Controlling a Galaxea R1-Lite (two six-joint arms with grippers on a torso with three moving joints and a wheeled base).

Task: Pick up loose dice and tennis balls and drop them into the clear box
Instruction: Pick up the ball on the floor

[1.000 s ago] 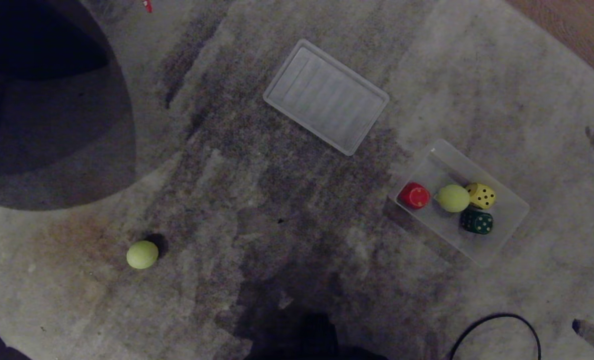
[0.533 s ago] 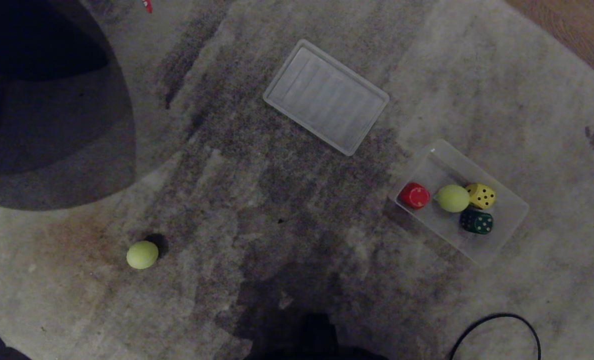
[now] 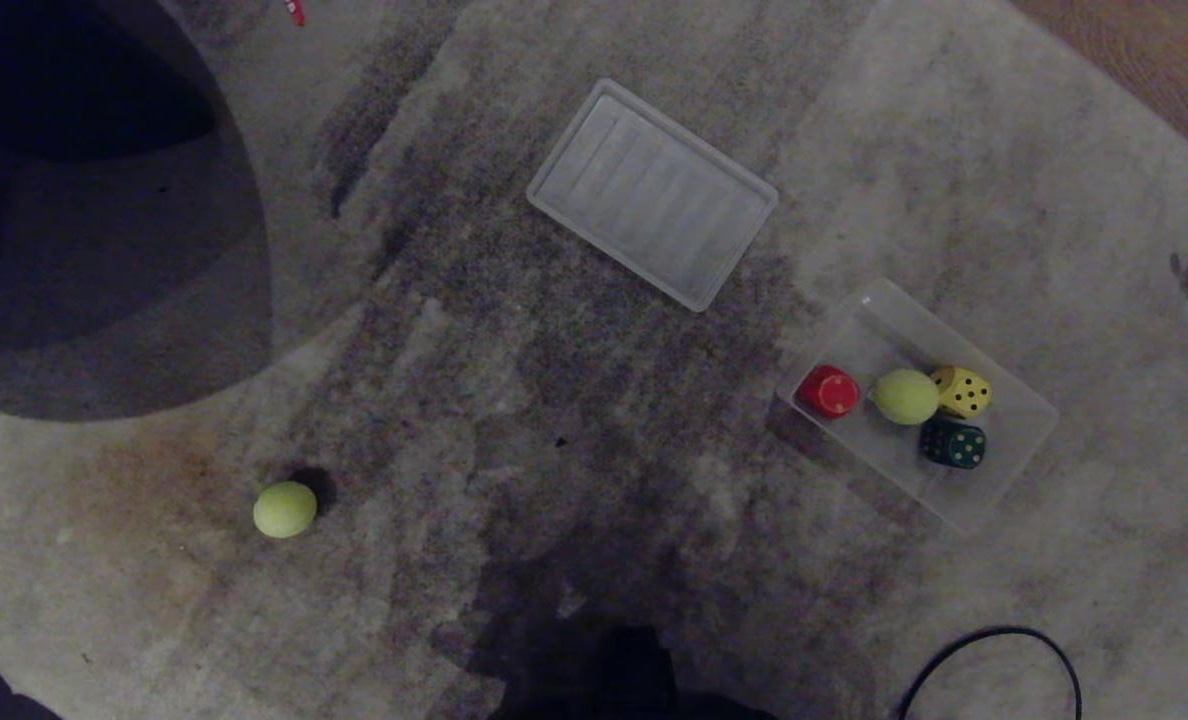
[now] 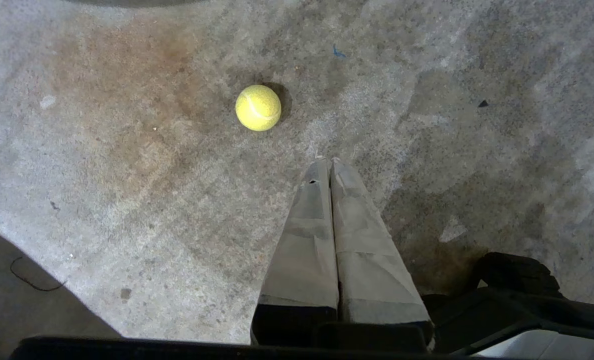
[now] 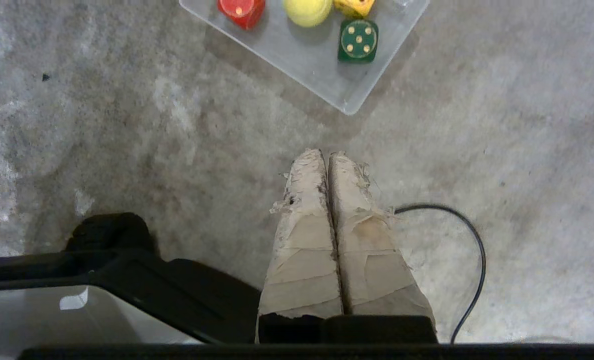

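Stuff lying around on the rug

Ribbed whitish lid [image 3: 652, 194] flat on the stained grey carpet [image 3: 514, 420], black cable [image 3: 994, 665] looping at the near edge, wood floor [image 3: 1144, 60] in the far corner.

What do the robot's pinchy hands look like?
Each end effector has two long fingers that taper to a point, wrapped in beige paper tape. The left end effector has smoother wrapping; the right end effector has tape that is torn and frayed near the tips. Both fingers grow out of a black base.
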